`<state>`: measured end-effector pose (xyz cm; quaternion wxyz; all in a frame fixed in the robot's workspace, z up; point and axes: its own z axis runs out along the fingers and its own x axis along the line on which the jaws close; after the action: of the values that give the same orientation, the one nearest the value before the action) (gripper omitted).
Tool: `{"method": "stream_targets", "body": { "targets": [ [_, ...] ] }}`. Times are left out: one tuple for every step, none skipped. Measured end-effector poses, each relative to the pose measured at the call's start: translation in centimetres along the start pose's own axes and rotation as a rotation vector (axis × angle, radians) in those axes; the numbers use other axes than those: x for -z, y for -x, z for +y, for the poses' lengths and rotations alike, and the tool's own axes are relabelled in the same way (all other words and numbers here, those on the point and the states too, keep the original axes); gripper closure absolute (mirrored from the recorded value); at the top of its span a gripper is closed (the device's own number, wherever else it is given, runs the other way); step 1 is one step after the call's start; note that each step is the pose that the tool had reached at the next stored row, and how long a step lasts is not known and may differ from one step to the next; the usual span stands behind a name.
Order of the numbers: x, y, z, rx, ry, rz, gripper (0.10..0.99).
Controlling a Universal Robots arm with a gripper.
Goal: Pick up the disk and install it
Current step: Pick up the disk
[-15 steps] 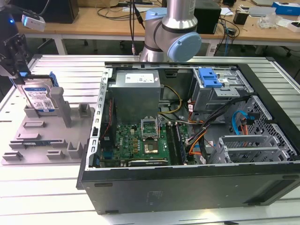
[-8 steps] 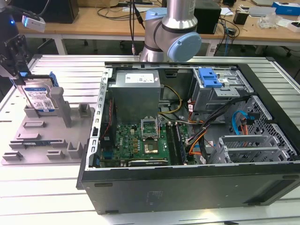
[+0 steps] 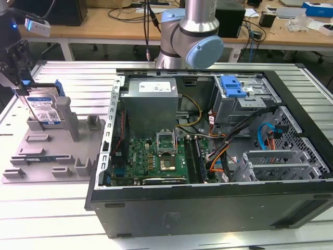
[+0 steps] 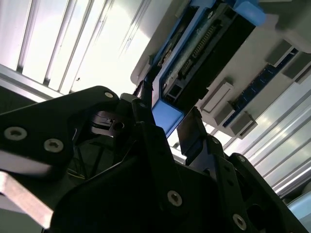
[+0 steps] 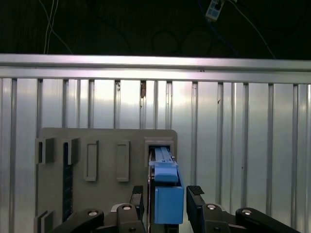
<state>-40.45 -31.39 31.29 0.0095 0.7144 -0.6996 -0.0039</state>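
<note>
The disk [image 3: 43, 108] is a flat silver hard drive with a white-and-blue label, edged by a blue plastic carrier frame. It stands upright on one edge, seated in a slot of the grey holder plate [image 3: 31, 156] at the exterior view's left, with its label face turned toward that camera. In the first wrist view it shows edge-on – a narrow blue frame end [image 5: 168, 200] rising from the plate – and in the second wrist view its dark connector edge [image 4: 206, 53] shows inside the blue frame.

The disk [image 3: 46, 110] is stood in a rack [image 3: 49, 156] near the tabletop's [image 3: 47, 224] edge. A case [image 3: 208, 203] is laid beside the rack, toward the exterior view's right.
</note>
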Motion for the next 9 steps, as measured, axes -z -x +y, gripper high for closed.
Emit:
{"method": "stream_targets", "body": {
  "targets": [
    [-0.04, 0.00, 0.00, 0.000, 0.000, 0.0000, 0.604],
    [-0.08, 0.00, 0.00, 0.000, 0.000, 0.0000, 0.604],
    [-0.11, 0.00, 0.00, 0.000, 0.000, 0.0001, 0.604],
    [-0.11, 0.00, 0.00, 0.000, 0.000, 0.0001, 0.604],
    [-0.11, 0.00, 0.00, 0.000, 0.000, 0.0001, 0.604],
    [-0.12, 0.00, 0.00, 0.000, 0.000, 0.0000, 0.604],
    [-0.12, 0.00, 0.00, 0.000, 0.000, 0.0001, 0.604],
    [-0.13, 0.00, 0.00, 0.000, 0.000, 0.0001, 0.604],
    [-0.13, 0.00, 0.00, 0.000, 0.000, 0.0000, 0.604]
  ]
}}
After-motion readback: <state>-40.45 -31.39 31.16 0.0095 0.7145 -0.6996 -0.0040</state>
